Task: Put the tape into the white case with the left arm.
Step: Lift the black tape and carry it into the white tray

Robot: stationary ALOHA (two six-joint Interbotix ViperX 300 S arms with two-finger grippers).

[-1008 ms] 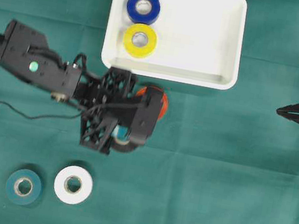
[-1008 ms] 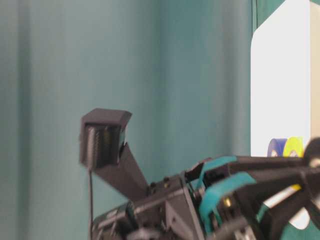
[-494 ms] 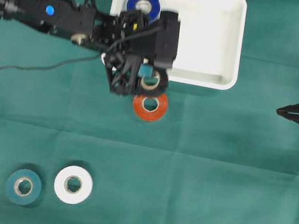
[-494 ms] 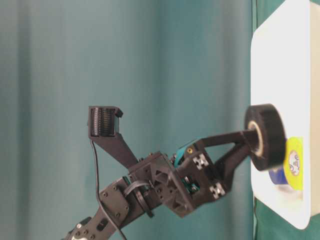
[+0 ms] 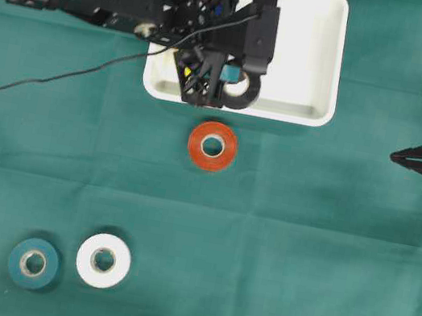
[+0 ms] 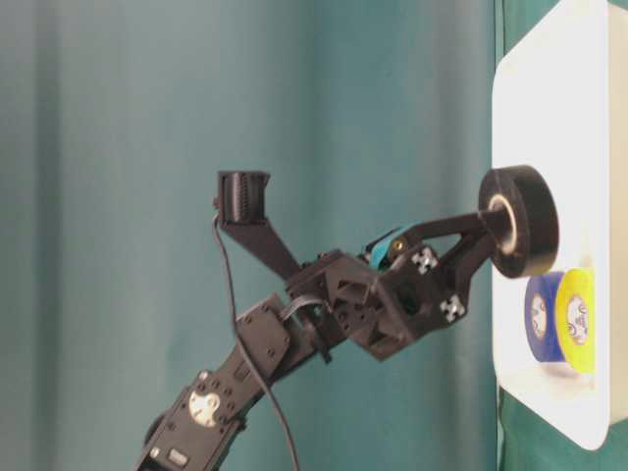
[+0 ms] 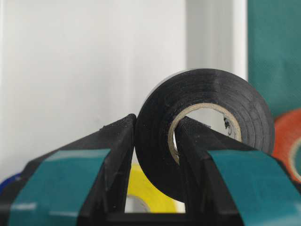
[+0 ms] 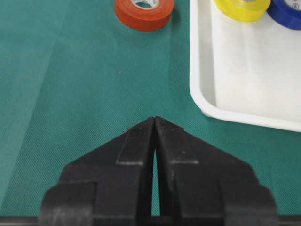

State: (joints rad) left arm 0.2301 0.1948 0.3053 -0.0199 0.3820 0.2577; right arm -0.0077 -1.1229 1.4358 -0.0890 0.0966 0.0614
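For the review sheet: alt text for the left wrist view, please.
The left gripper clamps the wall of a black tape roll, one finger through its core, over the white case. Yellow tape shows below, orange tape at right.

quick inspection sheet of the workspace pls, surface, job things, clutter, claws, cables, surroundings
surface: green cloth, flat.
job's things: white case holds yellow tape and blue tape; black tape carried above the case.
clutter: orange tape, white tape and teal tape lie on the cloth outside the case.
claws: left claw shut on the black tape's wall, one finger through its core; right claw shut, empty, parked at the edge.
cables: thin black cable trails from the left arm across the cloth.
surroundings: teal curtain.
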